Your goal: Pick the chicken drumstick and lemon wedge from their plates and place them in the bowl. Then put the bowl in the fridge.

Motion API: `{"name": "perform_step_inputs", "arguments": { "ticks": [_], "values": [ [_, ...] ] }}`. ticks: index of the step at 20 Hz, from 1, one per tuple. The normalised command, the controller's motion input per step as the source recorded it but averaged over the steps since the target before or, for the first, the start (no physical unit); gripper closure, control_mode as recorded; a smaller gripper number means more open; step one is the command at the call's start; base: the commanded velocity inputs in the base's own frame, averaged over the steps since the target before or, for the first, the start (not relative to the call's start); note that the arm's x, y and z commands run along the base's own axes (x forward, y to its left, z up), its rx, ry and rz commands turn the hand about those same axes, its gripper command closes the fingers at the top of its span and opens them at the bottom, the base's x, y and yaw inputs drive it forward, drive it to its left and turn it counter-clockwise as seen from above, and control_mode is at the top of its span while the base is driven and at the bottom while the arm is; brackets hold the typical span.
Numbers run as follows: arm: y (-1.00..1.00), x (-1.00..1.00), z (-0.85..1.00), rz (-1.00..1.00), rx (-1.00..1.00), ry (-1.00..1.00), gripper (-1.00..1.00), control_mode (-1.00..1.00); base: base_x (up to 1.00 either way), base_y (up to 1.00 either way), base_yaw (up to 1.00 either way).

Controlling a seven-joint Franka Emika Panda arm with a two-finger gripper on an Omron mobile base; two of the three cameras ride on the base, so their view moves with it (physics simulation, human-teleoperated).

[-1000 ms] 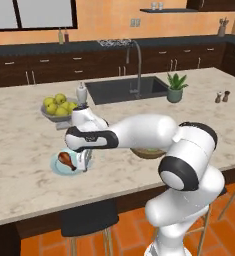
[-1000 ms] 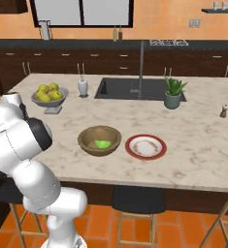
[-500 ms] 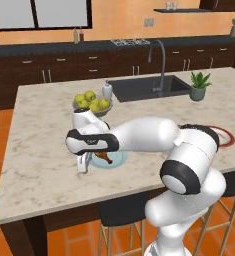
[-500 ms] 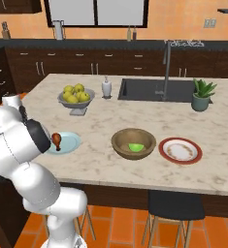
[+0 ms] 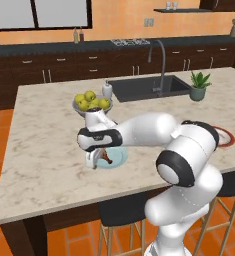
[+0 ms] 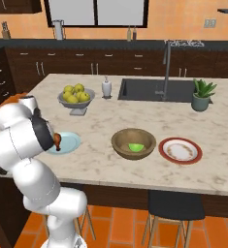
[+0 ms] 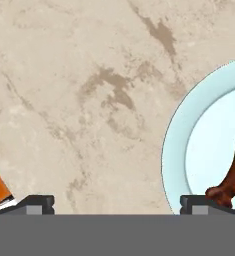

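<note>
Reaching down over the counter [image 5: 44,145] in the left base view, the arm folds leftward so the gripper [image 5: 94,161] hangs at the near-left edge of the pale blue plate [image 5: 118,159], where the chicken drumstick [image 5: 105,156] lies; a grey fruit bowl [image 5: 91,106] stands just behind. From the right base, the wooden bowl [image 6: 133,143] holds the lemon wedge [image 6: 136,147], beside the red-rimmed plate [image 6: 180,150]. Through the hand view, spread fingertips [image 7: 39,202] straddle bare counter beside the plate's rim, empty.

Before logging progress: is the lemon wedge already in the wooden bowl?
Yes, the lemon wedge lies inside the bowl in the right base view.
</note>
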Motion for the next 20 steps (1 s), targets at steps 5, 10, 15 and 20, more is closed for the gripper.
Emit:
{"name": "perform_step_inputs", "arguments": {
  "ticks": [5,10,15,20],
  "values": [
    [-0.30,0.56,-0.08,-0.25,-0.01,0.00,-1.00,-1.00,0.00,0.00,0.00],
    [-0.26,0.61,-0.01,-0.21,-0.02,0.00,-1.00,-1.00,0.00,0.00,0.00],
    [-0.10,0.49,-0.13,-0.20,0.00,0.01,-1.00,-1.00,0.00,0.00,0.00],
    [0.02,0.07,-0.39,-0.04,0.00,0.01,-1.00,-1.00,0.00,0.00,0.00]
  ]
}}
